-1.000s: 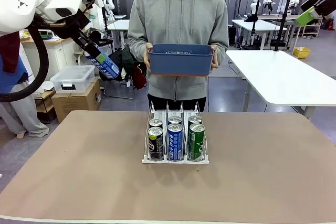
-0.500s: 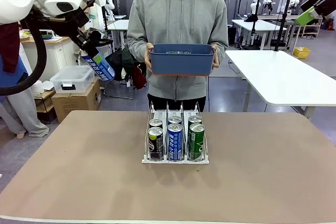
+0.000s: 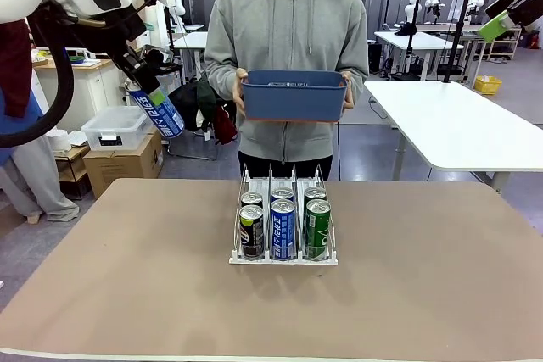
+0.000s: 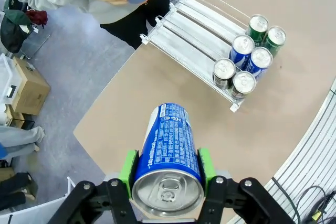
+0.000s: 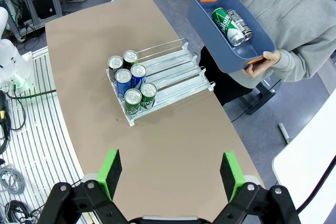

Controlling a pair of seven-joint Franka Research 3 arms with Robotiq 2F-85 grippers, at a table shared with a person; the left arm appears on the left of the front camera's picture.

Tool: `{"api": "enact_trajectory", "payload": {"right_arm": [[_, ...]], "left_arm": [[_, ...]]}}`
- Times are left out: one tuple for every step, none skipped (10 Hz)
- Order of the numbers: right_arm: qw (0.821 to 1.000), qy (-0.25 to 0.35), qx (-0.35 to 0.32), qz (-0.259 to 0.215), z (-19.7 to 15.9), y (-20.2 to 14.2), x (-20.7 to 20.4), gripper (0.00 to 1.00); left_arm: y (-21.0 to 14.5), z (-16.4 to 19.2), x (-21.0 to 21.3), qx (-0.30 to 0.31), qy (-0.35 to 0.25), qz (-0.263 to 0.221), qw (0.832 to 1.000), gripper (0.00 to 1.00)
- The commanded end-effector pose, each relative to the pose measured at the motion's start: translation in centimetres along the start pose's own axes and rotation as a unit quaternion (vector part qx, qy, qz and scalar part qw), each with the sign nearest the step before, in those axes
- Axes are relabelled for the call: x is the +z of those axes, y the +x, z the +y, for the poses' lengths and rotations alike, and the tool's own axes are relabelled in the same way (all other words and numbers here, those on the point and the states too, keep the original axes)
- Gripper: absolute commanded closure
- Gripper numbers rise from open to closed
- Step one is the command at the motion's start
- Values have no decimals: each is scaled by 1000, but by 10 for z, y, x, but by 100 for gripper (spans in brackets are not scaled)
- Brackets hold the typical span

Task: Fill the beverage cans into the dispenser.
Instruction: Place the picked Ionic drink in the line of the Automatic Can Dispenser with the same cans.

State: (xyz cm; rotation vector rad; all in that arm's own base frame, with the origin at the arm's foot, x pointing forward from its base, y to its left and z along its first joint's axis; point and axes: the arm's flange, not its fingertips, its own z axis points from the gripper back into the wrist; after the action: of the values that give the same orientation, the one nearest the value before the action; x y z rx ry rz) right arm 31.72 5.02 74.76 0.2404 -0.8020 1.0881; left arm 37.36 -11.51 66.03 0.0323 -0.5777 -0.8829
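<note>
Brown tabletop (image 3: pixel 127 277) spreads across the lower half of the front view, with a workshop of white tables behind it. At the upper left the left arm comes in high and bent. The left gripper (image 3: pixel 140 86) is clamped on a blue-and-white can (image 3: pixel 161 116), held in the air above a clear storage box (image 3: pixel 119 129) and a cardboard box (image 3: pixel 123 163) on the floor, well apart from the dispenser (image 3: pixel 284 258). The can's long axis is tilted, running from upper left down to lower right. In the left wrist view the green pads (image 4: pixel 127 167) press its two sides. Its silver top with the pull tab faces the camera at bottom centre, and its base points away toward the table's edge. At the middle of the table the dispenser's three lanes run away from the camera toward the person. Six cans (image 3: pixel 282 228) stand upright at its near end, two to a lane: dark at left, blue in the middle, green at right. Just behind it the person holds a blue bin (image 3: pixel 293 95) level in front of the torso, one hand (image 3: pixel 238 95) at each end. In the right wrist view two cans (image 5: pixel 227 22) lie on their sides in the bin, one green and one dark. The right gripper (image 5: pixel 170 171), at the bottom of that view, has its fingers spread wide with nothing between them, looking down on the table from high up.
</note>
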Motion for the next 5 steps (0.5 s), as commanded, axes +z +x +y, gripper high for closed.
{"api": "enact_trajectory", "payload": {"right_arm": [[1000,1,3,1,0,0,-1,0],[1000,1,3,1,0,0,-1,0],[1000,1,3,1,0,0,-1,0],[1000,1,3,1,0,0,-1,0],[1000,1,3,1,0,0,-1,0]], "left_arm": [[-7,-16,9,-35,1,18,999,43],[-7,-21,13,-35,-3,13,999,43],[0,-11,6,-13,-1,8,1000,43],[0,-11,6,-13,-1,8,1000,43],[0,-11,6,-13,-1,8,1000,43]]}}
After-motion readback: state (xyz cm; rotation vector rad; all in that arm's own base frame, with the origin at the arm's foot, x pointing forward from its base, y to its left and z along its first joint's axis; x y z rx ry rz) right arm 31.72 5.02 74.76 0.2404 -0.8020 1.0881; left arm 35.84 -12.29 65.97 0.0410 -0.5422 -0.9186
